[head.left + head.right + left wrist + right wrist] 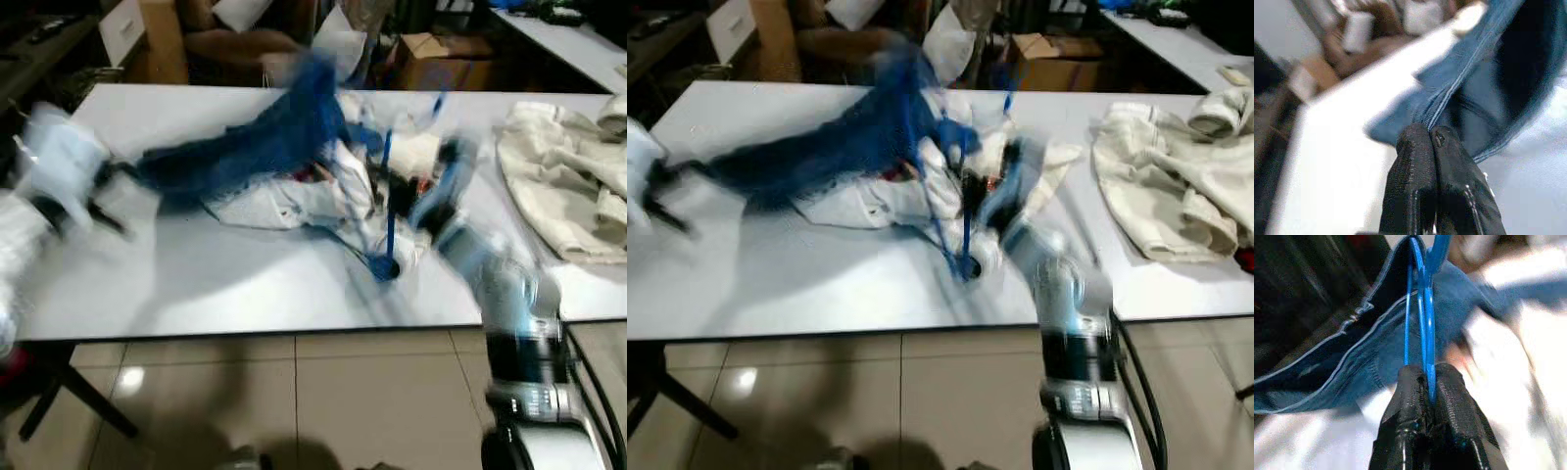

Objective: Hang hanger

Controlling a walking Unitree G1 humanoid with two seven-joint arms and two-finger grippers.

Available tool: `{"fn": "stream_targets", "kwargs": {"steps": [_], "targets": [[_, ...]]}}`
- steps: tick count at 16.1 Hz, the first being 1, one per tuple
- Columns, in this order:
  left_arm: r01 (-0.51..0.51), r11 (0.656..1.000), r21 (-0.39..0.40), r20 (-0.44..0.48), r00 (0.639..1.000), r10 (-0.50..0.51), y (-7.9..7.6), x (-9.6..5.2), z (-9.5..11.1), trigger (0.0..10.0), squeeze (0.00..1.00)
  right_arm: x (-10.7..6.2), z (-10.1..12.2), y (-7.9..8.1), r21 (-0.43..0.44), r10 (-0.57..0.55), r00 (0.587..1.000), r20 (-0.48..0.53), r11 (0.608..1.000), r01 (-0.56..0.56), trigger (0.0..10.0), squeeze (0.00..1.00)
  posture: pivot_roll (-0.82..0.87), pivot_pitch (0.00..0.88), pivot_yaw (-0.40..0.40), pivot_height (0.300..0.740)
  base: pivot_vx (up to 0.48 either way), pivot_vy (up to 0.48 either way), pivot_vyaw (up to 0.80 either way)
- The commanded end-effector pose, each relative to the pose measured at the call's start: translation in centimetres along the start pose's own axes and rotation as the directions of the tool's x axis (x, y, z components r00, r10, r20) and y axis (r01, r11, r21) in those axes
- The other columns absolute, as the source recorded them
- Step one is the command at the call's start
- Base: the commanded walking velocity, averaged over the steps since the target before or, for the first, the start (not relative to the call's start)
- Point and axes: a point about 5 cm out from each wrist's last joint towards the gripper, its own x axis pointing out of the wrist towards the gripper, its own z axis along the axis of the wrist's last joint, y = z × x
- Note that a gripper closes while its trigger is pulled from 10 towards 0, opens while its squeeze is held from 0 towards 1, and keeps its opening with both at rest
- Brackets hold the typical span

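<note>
Floor (pixel 294 392): pale glossy tiles, nearest the camera, under the table edge.
Right hand (pixel 1429 377): black fingers pressed together on the thin blue hanger (pixel 1425 313); arm reaching up from the lower right over the table.
Blue hanger: plastic, held upright over the clothes pile near the table's middle, clear of the tabletop; blurred in the head views.
Left hand (pixel 1431 134): fingers closed tight, pinching the stitched hem of the blue denim garment (pixel 1488 73); at the far left of the table, blurred.
Blue denim garment: stretched from the left hand across to the pile, lifted above the table.
White clothes (pixel 294 201): crumpled heap under and around the denim.
Table (pixel 196 284): white, wide.
Cream garment (pixel 558 186): lying on the table's right side, apart from the pile.
Cardboard boxes (pixel 436 59): beyond the table's far edge.
</note>
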Motion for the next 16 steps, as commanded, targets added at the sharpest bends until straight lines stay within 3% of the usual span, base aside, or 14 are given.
{"fn": "stream_targets", "kwargs": {"steps": [1, 3, 4, 5, 6, 7, 8, 10, 11, 13, 14, 16], "targets": [[0.003, 0.999, 0.042, 0.025, 1.0, -0.004, -0.2, -0.3, 1.0, 0.0, 0.0, -0.9, -0.1, -0.6, -0.02, -0.045, 0.999, -0.018, 0.999, 0.045, 10.0, 0.0, -0.01, 0.0, -0.037, 0.74, 0.0, 0.0, 0.0], [0.097, 0.994, 0.042, -0.02, 0.995, -0.096, -1.3, -0.9, 0.4, 0.0, 0.0, -1.9, -0.5, -1.2, -0.009, -0.07, 0.997, -0.026, 0.998, 0.07, 10.0, 0.0, -0.01, 0.0, -0.036, 0.74, 0.0, 0.0, 0.0], [0.14, 0.989, 0.053, -0.035, 0.99, -0.139, -1.8, -1.3, 0.2, 1.6, 0.0, -2.5, -0.5, -1.5, -0.007, -0.081, 0.996, -0.028, 0.997, 0.08, 10.0, 0.0, -0.01, 0.0, -0.034, 0.74, 0.0, 0.0, 0.0], [0.164, 0.985, 0.06, -0.037, 0.986, -0.162, -2.1, -1.5, 0.3, 6.6, 0.0, -2.7, -0.6, -1.6, -0.007, -0.082, 0.996, -0.03, 0.997, 0.082, 10.0, 0.0, -0.02, 0.0, -0.033, 0.74, 0.0, 0.0, 0.0], [0.219, 0.974, 0.052, -0.01, 0.976, -0.218, -2.7, -1.6, 0.6, 10.0, 0.0, -3.2, -0.7, -1.8, -0.008, -0.089, 0.995, -0.04, 0.996, 0.089, 10.0, 0.0, -0.02, 0.0, -0.032, 0.74, 0.0, 0.0, 0.0], [0.251, 0.967, 0.051, 0.057, 0.966, -0.253, -3.0, -1.6, 1.4, 10.0, 0.68, -3.6, -1.0, -1.9, -0.012, -0.095, 0.994, -0.052, 0.996, 0.094, 10.0, 0.0, -0.02, 0.0, -0.029, 0.74, 0.0, 0.0, 0.0], [0.29, 0.954, 0.078, 0.05, 0.954, -0.294, -3.2, -1.9, 1.6, 10.0, 1.0, -3.8, -1.1, -2.0, -0.011, -0.095, 0.994, -0.057, 0.995, 0.095, 10.0, 0.0, -0.02, 0.0, -0.029, 0.74, 0.0, 0.0, 0.0], [0.326, 0.941, 0.088, 0.017, 0.944, -0.328, -3.3, -2.2, 1.2, 10.0, 1.0, -3.9, -1.1, -1.9, -0.01, -0.088, 0.995, -0.057, 0.996, 0.087, 10.0, 0.0, -0.02, 0.0, -0.029, 0.74, 0.0, 0.0, 0.0], [0.442, 0.892, 0.097, -0.113, 0.895, -0.431, -3.8, -3.4, -0.3, 10.0, 1.0, -4.0, -1.1, -1.6, -0.004, -0.061, 0.996, -0.057, 0.998, 0.061, 10.0, 0.0, -0.02, 0.0, -0.031, 0.74, 0.0, 0.0, 0.0], [0.494, 0.865, 0.09, -0.168, 0.863, -0.476, -3.8, -4.1, -1.0, 10.0, 1.0, -4.2, -1.2, -1.2, -0.004, -0.026, 0.998, -0.064, 1.0, 0.026, 10.0, 0.0, -0.02, 0.0, -0.035, 0.74, 0.0, 0.0, 0.0], [0.452, 0.887, 0.091, 0.001, 0.891, -0.454, -4.2, -2.6, 0.7, 10.0, 1.0, -4.3, -1.2, -1.2, -0.002, -0.009, 0.998, -0.07, 1.0, 0.009, 10.0, 0.0, -0.02, 0.0, -0.043, 0.74, 0.0, 0.0, 0.0], [0.429, 0.901, 0.066, 0.132, 0.891, -0.434, -5.1, -0.9, 2.1, 10.0, 1.0, -4.4, -1.2, -1.2, -0.001, -0.003, 0.997, -0.074, 1.0, 0.003, 10.0, 0.0, -0.03, 0.0, -0.048, 0.74, 0.0, 0.0, 0.0]]}}
